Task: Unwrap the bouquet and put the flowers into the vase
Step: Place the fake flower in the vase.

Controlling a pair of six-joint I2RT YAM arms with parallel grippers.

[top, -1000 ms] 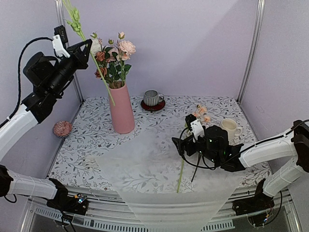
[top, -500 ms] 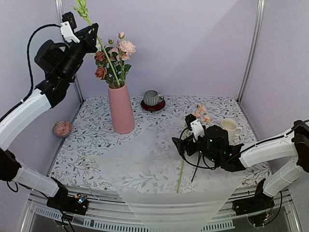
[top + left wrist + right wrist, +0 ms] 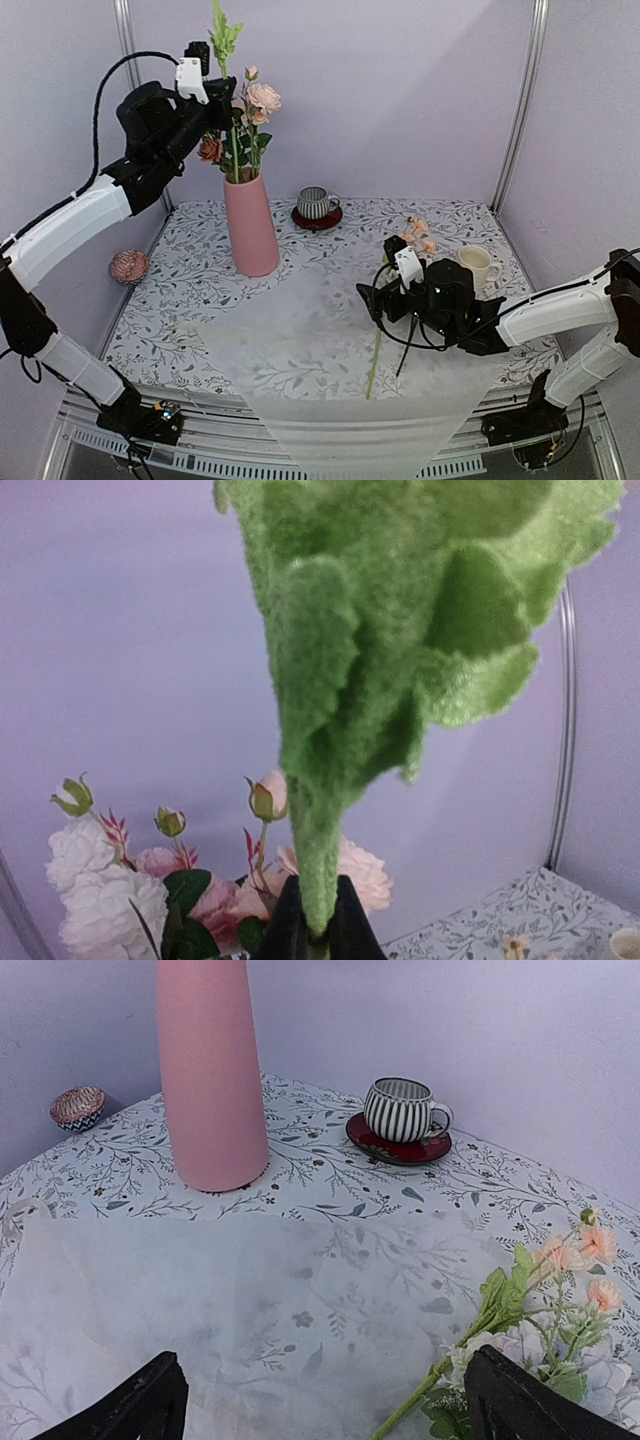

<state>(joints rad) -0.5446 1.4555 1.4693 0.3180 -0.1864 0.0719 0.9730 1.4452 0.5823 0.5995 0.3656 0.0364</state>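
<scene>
Flower, long green stem with fuzzy green spike (image 3: 400,630): clenched in the left tool (image 3: 318,930), it has swung from the left to stand upright in the tall matte pink vase (image 3: 250,225), ready for release. Right tool (image 3: 335,1410) gapes, empty, over white wrapping paper (image 3: 300,340); peach blooms (image 3: 560,1257) remain on the bench (image 3: 170,290).

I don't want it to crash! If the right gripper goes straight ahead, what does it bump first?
Probably the flat wrapping paper, since the open right gripper tilts down toward it. The vase stands farther on; depth is unclear.

Vase (image 3: 210,1070) top beyond the right wrist view; green sprig (image 3: 400,630) blurry
</scene>
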